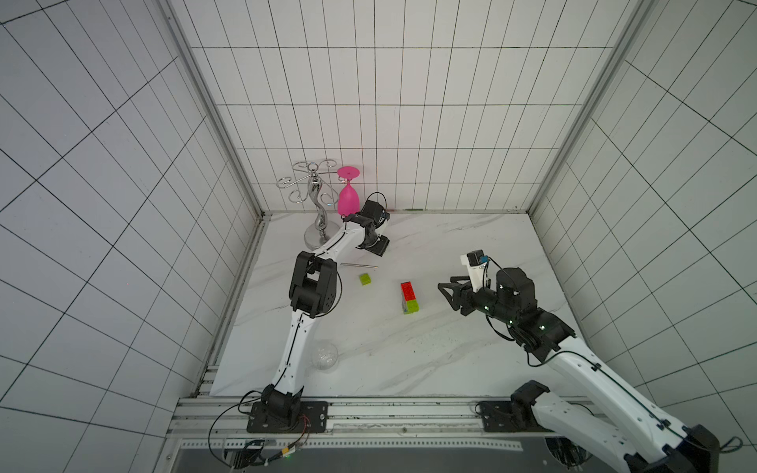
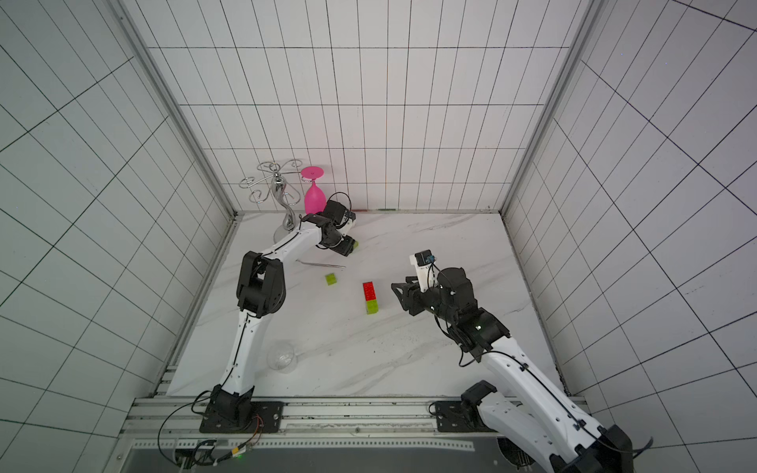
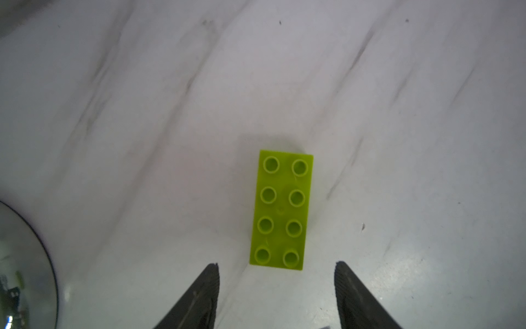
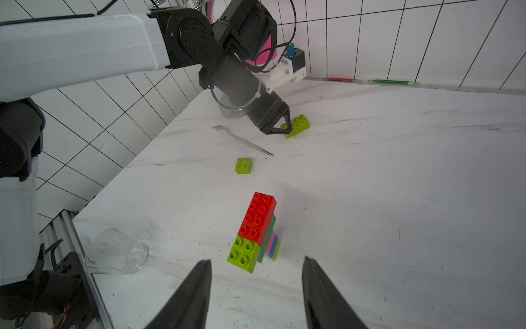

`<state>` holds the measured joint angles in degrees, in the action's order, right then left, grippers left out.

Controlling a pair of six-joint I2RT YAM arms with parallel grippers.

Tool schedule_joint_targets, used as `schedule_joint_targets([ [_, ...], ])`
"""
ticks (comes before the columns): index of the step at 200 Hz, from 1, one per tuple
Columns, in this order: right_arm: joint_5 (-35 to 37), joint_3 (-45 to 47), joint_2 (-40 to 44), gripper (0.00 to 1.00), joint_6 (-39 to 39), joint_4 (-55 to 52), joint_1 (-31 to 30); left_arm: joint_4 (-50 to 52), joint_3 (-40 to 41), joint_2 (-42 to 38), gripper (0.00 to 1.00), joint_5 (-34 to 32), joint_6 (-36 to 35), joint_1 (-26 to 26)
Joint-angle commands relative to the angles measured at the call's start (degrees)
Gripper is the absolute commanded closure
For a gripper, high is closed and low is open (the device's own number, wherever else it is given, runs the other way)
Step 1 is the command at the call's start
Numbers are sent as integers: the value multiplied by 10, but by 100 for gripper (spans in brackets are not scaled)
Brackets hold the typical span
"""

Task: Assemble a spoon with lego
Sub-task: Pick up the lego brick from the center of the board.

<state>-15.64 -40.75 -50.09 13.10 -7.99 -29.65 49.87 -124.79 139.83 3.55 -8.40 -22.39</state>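
Mid-tabletop (image 1: 430, 348), there's the spoon build (image 1: 409, 297), lying front to back. Left of it sits the small brick (image 1: 365, 279), and just behind that the fork (image 1: 360, 265) lies crosswise. Further back comes the long brick (image 4: 296, 125), with the left jaws right at its end. In the back-left corner stands the rack (image 1: 317, 213), a goblet (image 1: 348, 200) hanging on it. Front left, a tumbler (image 1: 325, 356) stands on its end. The right jaws sit just right of the spoon build.

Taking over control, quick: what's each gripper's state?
Left gripper: open, empty; long lime brick lies just beyond its tips.
Right gripper: open, holding nothing.
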Motion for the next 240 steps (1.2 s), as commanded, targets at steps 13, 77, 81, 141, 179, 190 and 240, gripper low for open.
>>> schedule_joint_targets([
  [13,-15,10,9,46,7,12,0,-21,-63,54,42,23,-25,2],
  [77,-25,9,9,46,10,10,0,-6,-95,91,44,48,-24,-1],
  [81,-25,10,9,46,10,10,1,-6,-94,92,44,48,-25,-2],
  [141,-31,12,6,46,13,7,-1,-19,-97,102,45,12,-23,-13],
  [179,-36,10,4,47,14,7,-1,-8,-114,106,53,2,-30,-13],
  [190,-37,10,4,47,15,7,-1,-7,-114,104,57,3,-31,-13],
  [240,-41,12,-3,48,16,7,-2,-3,-113,98,70,2,-30,-13],
])
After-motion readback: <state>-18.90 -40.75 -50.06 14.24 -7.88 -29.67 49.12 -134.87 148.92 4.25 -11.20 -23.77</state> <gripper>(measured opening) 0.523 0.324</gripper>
